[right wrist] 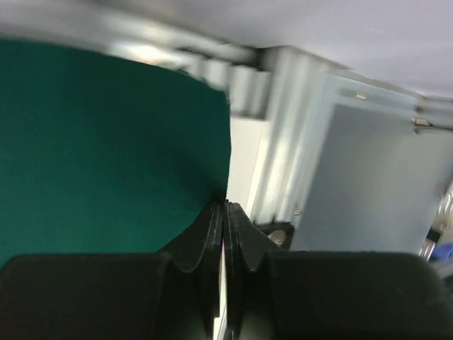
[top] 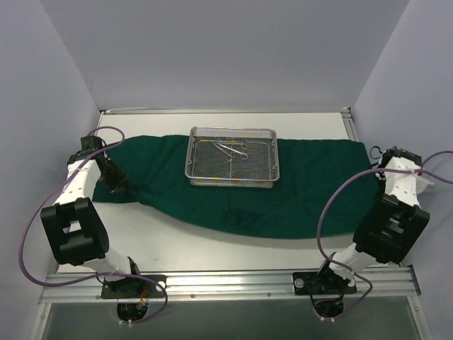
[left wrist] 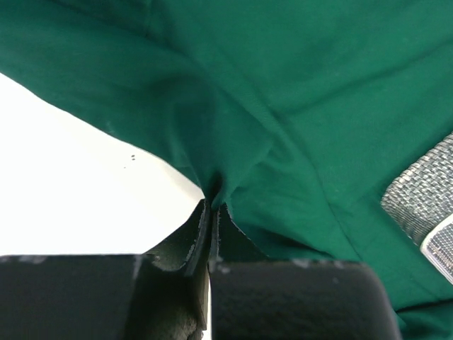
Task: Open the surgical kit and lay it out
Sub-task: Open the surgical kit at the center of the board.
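Two arms stand at the near edge of the table (top: 177,244), each trailing one purple cable (top: 25,234). The left gripper (top: 117,185) (left wrist: 212,205) has its jaws pressed together on a bunched fold at the left end of the cloth (top: 304,191) (left wrist: 297,92). The right gripper (top: 374,154) (right wrist: 225,205) is likewise clamped, pinching the cloth's (right wrist: 106,142) right edge. That single dark green cloth lies spread across the table between them. One wire-mesh tray (top: 232,183) (left wrist: 417,191) sits on its far middle part, weighing it down. Inside lie slim shiny instruments (top: 232,149), two as far as can be told, crossed together. White walls (top: 226,49) enclose the sides and back.
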Tool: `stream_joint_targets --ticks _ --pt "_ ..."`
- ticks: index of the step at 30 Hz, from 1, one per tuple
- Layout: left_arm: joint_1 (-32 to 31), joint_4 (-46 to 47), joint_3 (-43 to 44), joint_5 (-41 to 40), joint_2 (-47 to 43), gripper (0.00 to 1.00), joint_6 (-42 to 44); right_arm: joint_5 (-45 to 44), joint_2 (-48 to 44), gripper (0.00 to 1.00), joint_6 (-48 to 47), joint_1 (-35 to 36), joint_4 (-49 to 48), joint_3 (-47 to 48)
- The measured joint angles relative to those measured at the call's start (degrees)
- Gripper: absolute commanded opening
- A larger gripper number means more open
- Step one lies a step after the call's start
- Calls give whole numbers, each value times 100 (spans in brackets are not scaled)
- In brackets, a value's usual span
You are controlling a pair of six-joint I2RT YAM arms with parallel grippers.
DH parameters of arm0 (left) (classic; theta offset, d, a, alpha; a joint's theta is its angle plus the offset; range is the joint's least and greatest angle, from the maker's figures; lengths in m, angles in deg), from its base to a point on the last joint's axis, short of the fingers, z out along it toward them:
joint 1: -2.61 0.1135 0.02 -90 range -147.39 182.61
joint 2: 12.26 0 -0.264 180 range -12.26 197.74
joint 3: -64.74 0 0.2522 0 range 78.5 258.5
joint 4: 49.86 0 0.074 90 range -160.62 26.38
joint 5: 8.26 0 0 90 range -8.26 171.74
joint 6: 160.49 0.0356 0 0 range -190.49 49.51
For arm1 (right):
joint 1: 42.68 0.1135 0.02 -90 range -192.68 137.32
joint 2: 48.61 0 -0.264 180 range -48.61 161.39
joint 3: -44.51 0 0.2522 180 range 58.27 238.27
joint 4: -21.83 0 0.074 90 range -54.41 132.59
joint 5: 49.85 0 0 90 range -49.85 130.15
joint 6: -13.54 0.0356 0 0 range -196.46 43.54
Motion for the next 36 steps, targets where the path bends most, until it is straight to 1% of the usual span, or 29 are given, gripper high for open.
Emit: stream_joint_targets --ticks 1,2,3,4,6,8,9,11,14,17,18,21,25,27,29,36 --pt "31 0 -28 2 15 2 -2 -87 -125 25 28 -232 66 0" --pt "57 2 -55 2 31 2 -7 -122 -219 32 22 -452 116 0" --pt "81 7 -76 15 37 2 -13 -118 -284 53 4 -601 149 0" --pt "105 9 -96 28 37 2 -22 -105 -317 59 -9 -721 177 0" --pt "149 13 -142 46 37 2 -33 17 -332 69 -179 -817 188 0" --pt "177 22 -221 59 17 2 -48 181 -332 74 -295 -654 166 13" --pt "188 17 -282 59 -17 2 -68 254 -332 75 -350 -470 166 46" --pt "212 -4 -452 48 -203 2 -96 358 -328 75 -437 164 177 221" --pt "271 -153 -621 -50 -669 2 -129 581 -269 75 -472 1499 70 798" --pt "341 -330 -737 -214 -1300 2 -133 931 -122 75 -496 2712 -264 1388" --pt "358 -400 -802 -315 -1587 2 -146 1084 -9 75 -503 3167 -367 1609" --pt "363 -715 -835 -533 -2131 2 -199 1384 387 75 -553 4175 -647 2140" --pt "433 -1113 -831 -787 -2378 2 -391 1742 870 75 -610 5368 -1097 2463" --pt "470 -1325 -831 -896 -2452 2 -466 1976 951 76 -621 5742 -1209 2459" --pt "474 -1585 -804 -1040 -2566 2 -535 2168 935 76 -658 5869 -1292 2417" --pt "474 -2350 -608 -1493 -3429 2 -822 2295 634 77 -907 5593 -1495 2188"
